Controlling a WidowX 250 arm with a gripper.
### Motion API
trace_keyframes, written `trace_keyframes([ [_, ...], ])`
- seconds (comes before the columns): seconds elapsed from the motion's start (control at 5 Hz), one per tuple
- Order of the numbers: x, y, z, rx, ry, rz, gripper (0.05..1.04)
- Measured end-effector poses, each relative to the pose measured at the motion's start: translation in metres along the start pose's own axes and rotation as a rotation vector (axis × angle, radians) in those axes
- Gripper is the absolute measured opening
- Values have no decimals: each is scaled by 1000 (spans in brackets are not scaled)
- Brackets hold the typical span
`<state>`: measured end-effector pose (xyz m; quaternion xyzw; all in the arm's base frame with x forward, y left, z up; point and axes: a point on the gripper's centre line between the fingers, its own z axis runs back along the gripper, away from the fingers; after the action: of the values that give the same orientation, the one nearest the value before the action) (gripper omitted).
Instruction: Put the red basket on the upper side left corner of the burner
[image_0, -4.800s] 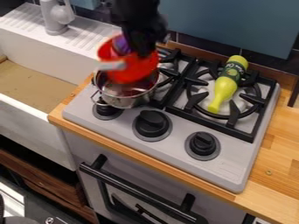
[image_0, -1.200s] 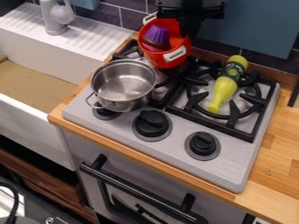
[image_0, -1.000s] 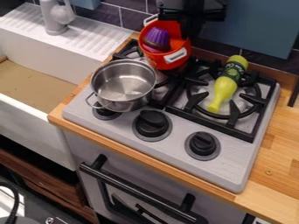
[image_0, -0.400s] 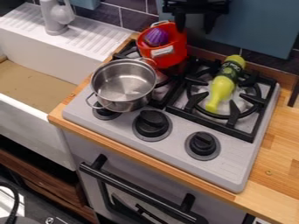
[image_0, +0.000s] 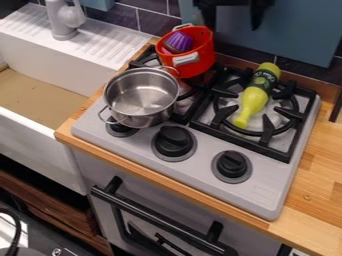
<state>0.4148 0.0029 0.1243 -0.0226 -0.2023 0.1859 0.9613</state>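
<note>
1. Basket (image_0: 196, 66): red body, rounded wall, open top facing upward.
2. Handles: one pale front handle (image_0: 186, 59), set on the wall at the side turned away from the gripper (image_0: 234, 24); one pale rear handle (image_0: 183, 25), at the rim on the far side, closer to the level of the fingertips in the camera view.
3. Contents: purple fluted item (image_0: 179, 42), seated inside the basket, left of the gripper and lower than it in the view. Its ridged side is exposed above a darker portion.
4. Basket position: below and to the left of the gripper in the camera view, near the left finger and apart from both fingers. Basket stands at the rear of the left burner grate (image_0: 180, 118). Contact between base and grate is not clearly visible.
5. Gripper condition: released. The two fingers hang downward at the top edge of the view, with a wide gap between them.
6. Adjacent items, referenced to the gripper: metal pot (image_0: 141, 97), farther down and to the left than the basket, just beside it; yellow-green bottle (image_0: 255, 96), below the gripper, roughly under its right-hand finger as viewed, lying on the right burner grate (image_0: 294, 135).
</note>
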Motion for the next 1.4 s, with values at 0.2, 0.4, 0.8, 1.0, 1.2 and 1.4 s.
trace_keyframes([
  [0.2, -9, 0, 8, -53, 33, -27, 999],
  [0.4, -13, -1, 12, -97, 53, -36, 999],
  [0.8, -34, 11, 38, -142, 97, -132, 999],
  [1.0, -39, 20, 42, -152, 105, -171, 999],
  [1.2, -39, 24, 44, -148, 110, -196, 999],
  [1.4, -37, 31, 43, -98, 97, -196, 999],
])
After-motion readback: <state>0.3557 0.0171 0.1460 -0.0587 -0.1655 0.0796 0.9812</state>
